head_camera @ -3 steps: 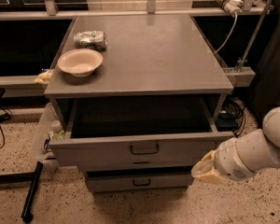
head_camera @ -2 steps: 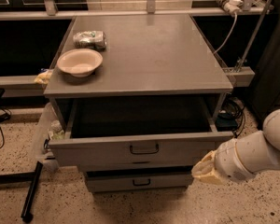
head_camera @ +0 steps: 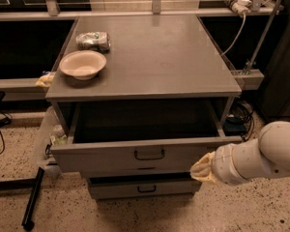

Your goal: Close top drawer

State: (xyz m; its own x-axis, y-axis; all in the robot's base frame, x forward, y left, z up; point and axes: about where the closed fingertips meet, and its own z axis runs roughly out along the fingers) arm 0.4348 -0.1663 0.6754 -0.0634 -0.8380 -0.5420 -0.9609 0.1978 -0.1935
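1. The grey cabinet (head_camera: 159,57) fills the middle of the view. Its flat top is seen from above and from the front.
2. The top drawer (head_camera: 101,154) is directly under this top and is pulled far out toward the camera. Its dark inside is open to view, and its flat front stands well forward of the cabinet body.
3. The white robot arm (head_camera: 266,153) comes in from the right edge, low, at the height of the drawer front.
4. A lower drawer (head_camera: 116,190) is under the top drawer. It is pushed in, and only its front shows.
5. A pale bowl (head_camera: 82,64) stands upright on the cabinet top near the left edge.
6. A crumpled silvery packet (head_camera: 93,40) lies just behind the bowl.
7. The gripper (head_camera: 202,170), yellowish at its tip, is at the right end of the top drawer's front, touching it or just beside it. It is pressed together.
8. The small dark handle (head_camera: 149,154) sits at the centre of the drawer front, apart from the gripper.
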